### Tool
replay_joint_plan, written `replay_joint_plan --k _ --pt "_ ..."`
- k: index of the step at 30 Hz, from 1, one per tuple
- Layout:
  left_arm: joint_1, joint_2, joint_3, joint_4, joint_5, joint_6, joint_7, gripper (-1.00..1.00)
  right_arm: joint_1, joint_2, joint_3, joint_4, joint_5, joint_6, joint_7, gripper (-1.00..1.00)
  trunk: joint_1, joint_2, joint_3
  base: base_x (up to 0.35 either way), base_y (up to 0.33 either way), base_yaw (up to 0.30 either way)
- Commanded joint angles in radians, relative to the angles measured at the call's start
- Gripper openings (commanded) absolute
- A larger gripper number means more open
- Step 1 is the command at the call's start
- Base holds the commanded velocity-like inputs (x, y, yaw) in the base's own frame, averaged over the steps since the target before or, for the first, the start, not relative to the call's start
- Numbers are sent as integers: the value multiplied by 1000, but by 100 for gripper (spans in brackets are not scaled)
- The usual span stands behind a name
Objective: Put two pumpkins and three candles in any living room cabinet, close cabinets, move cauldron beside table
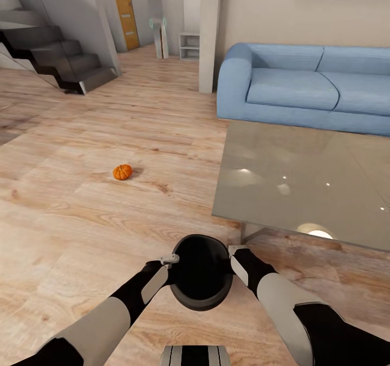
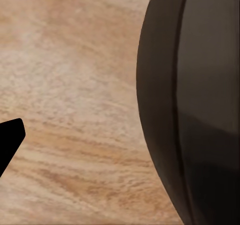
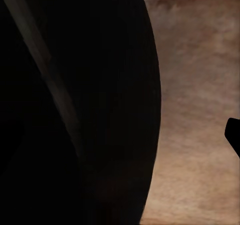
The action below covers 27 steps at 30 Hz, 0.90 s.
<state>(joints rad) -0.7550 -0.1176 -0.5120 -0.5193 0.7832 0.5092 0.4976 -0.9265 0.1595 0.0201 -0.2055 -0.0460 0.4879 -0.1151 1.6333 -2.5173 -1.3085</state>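
The black cauldron [image 1: 201, 273] sits low between my two arms, just in front of the near left corner of the glass-topped table [image 1: 303, 176]. My left gripper [image 1: 172, 258] is at its left rim and my right gripper [image 1: 236, 250] at its right rim. In the left wrist view one dark fingertip [image 2: 11, 137] stands well apart from the cauldron's wall [image 2: 190, 105]. The right wrist view likewise has a fingertip [image 3: 234, 132] apart from the wall [image 3: 75, 105]. Both grippers look open. An orange pumpkin [image 1: 122, 172] lies on the wooden floor, ahead and to the left.
A blue sofa [image 1: 303, 87] stands behind the table against the wall. A dark staircase [image 1: 59, 57] rises at the far left, and a square pillar [image 1: 208, 35] stands left of the sofa. Wooden floor stretches ahead on the left.
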Motion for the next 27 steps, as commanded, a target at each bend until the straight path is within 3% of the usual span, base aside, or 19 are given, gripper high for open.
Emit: replay_joint_plan --k 1,27 --pt "0 0 0 0 -2 2 1 100 0 0 0 0 0 0 0 100 0 0 0 0 0 0" --pt "0 -2 -1 -2 -1 1 -1 100 6 -1 1 1 1 -2 -1 100 -11 6 97 0 0 0"
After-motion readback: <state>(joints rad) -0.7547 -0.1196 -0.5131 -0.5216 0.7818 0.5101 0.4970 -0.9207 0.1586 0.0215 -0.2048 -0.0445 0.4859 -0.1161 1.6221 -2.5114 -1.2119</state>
